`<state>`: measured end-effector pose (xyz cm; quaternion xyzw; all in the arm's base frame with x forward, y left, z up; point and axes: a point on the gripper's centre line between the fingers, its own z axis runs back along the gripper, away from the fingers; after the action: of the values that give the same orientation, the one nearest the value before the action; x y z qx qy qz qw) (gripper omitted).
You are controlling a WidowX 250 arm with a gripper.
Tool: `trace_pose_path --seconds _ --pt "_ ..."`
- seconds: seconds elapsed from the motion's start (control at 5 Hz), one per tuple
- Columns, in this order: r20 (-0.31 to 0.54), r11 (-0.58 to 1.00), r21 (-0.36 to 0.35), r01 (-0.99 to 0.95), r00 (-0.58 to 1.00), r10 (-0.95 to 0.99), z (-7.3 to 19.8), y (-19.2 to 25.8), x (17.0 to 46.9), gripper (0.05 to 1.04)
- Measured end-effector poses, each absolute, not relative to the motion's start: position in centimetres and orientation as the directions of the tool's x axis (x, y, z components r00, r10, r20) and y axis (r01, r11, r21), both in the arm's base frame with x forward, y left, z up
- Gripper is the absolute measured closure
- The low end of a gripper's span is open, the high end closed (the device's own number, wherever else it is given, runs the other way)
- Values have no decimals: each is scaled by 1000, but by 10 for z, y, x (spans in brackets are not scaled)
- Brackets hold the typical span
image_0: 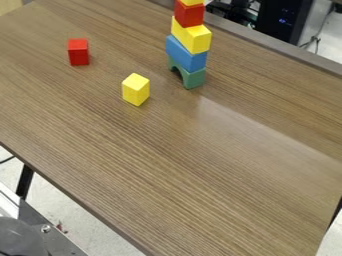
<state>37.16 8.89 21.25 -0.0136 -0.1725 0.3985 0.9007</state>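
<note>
A tower of blocks stands near the table's far edge. At its base is a green arch block (188, 77), with a blue block (186, 54) on it. Above that rests a yellow block (192, 36), then a red block (189, 14), and part of another yellow block (192, 2) at the top edge of the view. A separate yellow block (135, 90) stands on the table to the lower left of the tower. Farther left is a separate red block (79, 52), upright and apart from the others.
The brown wooden table (194, 165) runs across the view, with its near edge slanting from left to bottom. Beyond the far edge are a dark computer case (286, 19) and cables. A grey metal piece (40, 230) lies at the lower left, off the table.
</note>
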Motion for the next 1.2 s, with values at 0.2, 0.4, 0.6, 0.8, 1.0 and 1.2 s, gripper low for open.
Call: trace_pose_path --seconds 0.2,0.4,0.6,0.8,1.0,1.2 --pt "283 694 -151 -704 642 713 204 86 381 84" --pt "262 698 -120 -706 656 708 195 83 390 84" --pt "248 707 -115 -698 669 701 188 76 395 84" --pt "253 705 -121 -699 665 703 190 76 397 84" --pt "239 703 -112 -702 668 705 184 77 398 84" --pt "226 682 -110 -723 650 726 181 76 398 84"
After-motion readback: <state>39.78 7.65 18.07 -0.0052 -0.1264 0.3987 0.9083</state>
